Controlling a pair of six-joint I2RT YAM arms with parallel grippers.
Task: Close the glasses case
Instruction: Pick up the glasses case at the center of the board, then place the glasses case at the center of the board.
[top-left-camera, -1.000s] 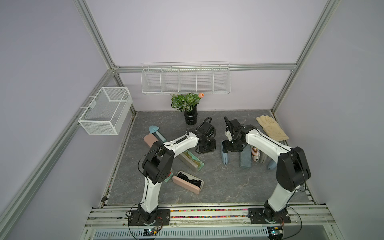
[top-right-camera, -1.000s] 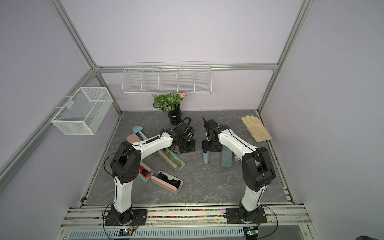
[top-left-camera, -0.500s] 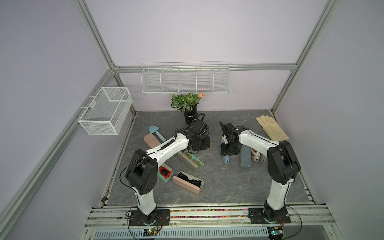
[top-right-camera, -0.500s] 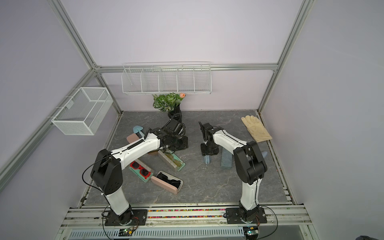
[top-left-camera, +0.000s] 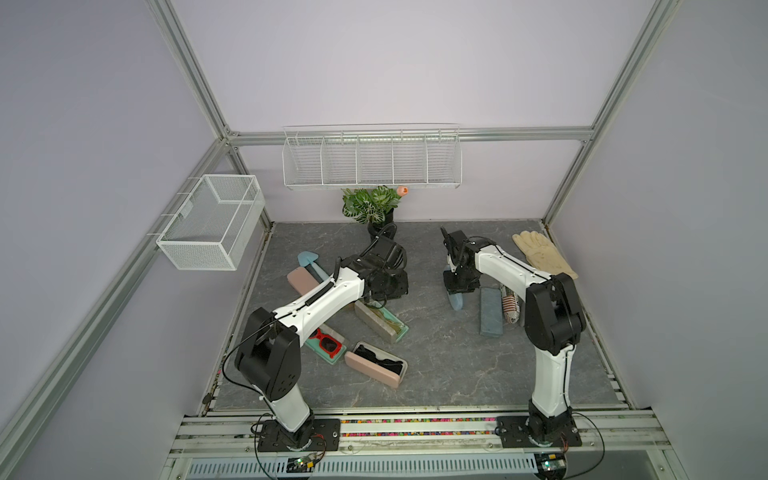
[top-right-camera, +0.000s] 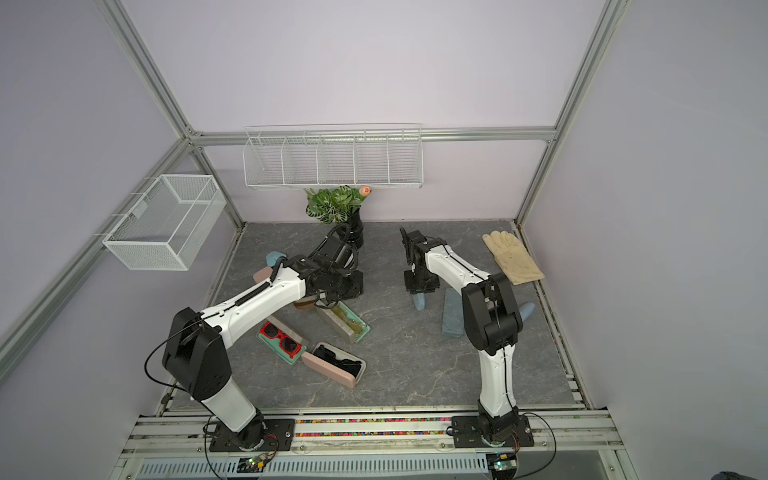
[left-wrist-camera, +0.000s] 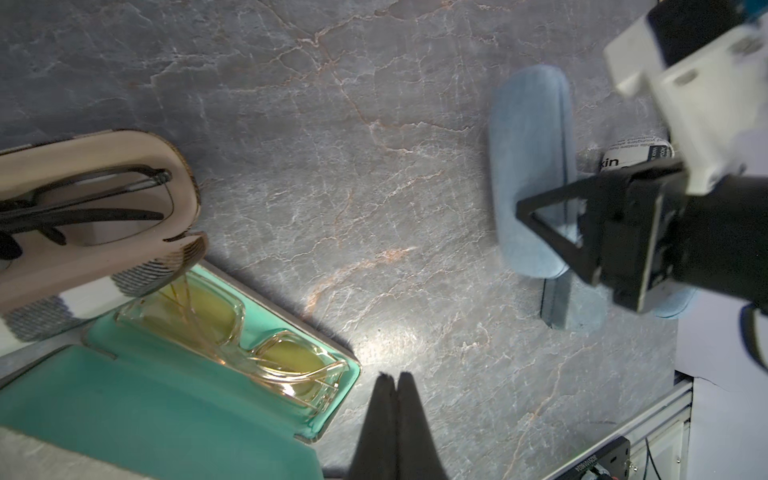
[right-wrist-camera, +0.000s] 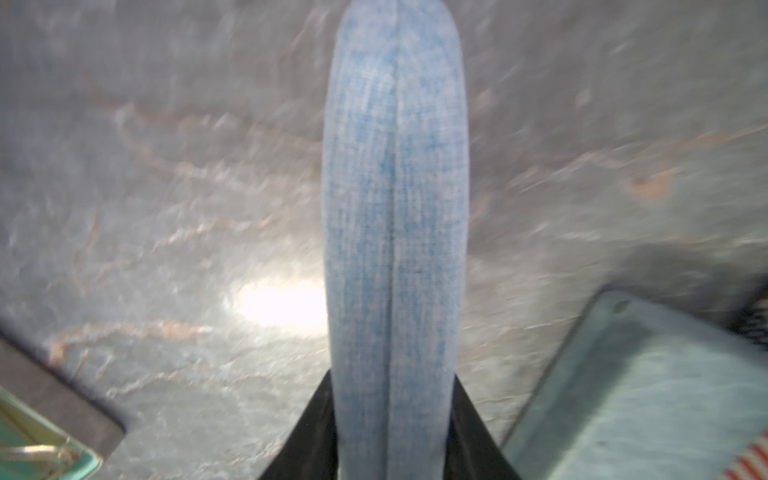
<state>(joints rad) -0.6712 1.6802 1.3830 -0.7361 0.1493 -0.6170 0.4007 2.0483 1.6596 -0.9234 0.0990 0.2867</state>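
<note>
Light-blue fabric glasses case (right-wrist-camera: 395, 208): closed, seam facing up, standing on long edge, right of centre.

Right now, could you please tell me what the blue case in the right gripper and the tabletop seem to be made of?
The blue case: woven fabric over a probably rigid shell, matte; a fine thread grid shows. The tabletop: dark grey stone or stone-print laminate, slightly glossy; pale and rust veins, a light glare.

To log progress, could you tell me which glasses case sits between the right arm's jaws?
The light blue fabric case; the open pink case and darker blue case lie clear of them.
</note>
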